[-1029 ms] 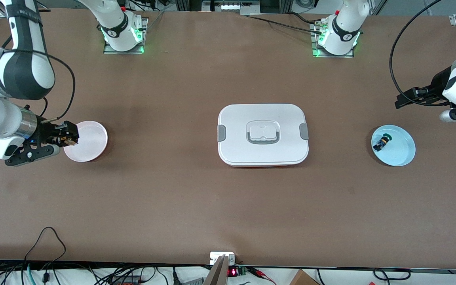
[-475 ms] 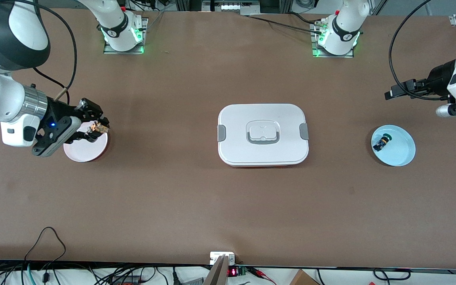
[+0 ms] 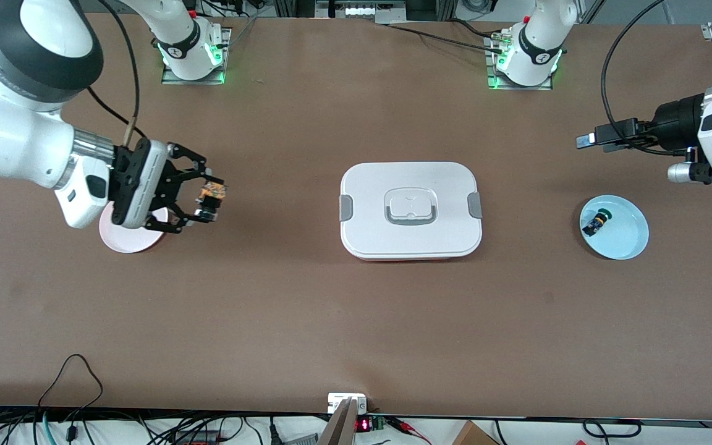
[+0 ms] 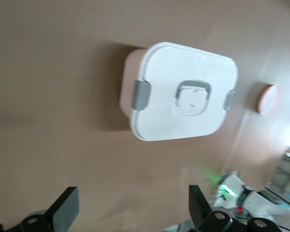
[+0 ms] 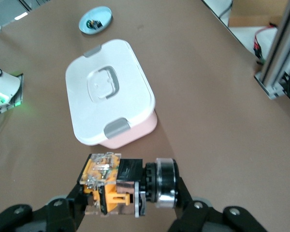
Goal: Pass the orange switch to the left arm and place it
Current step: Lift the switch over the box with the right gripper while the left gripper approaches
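At the right arm's end of the worktop (image 3: 306, 321): right gripper (image 3: 207, 201), closed on the switch (image 3: 212, 192), raised over bare surface between the pink plate (image 3: 122, 237) and the box (image 3: 410, 210). Right forearm high and nearly level, wrist over the plate, fingers aimed toward the box.

Right wrist view only: switch (image 5: 128, 182) lying crosswise between the fingertips, orange block, black body and silver ring all distinct; box (image 5: 108, 92) and blue plate (image 5: 95, 19) lined up farther off.

Mid-worktop: box, lid on, grey clips at both short ends.

At the left arm's end: left gripper (image 3: 591, 139), up in the air over bare worktop beside the blue plate (image 3: 631, 238), forearm level, fingers aimed toward the box. Left wrist view only: both fingers (image 4: 65, 209) spread wide, nothing between them; box (image 4: 181, 96) and pink plate (image 4: 269, 100) in line.

On the blue plate: small black-and-blue part with green cap (image 3: 596, 222).
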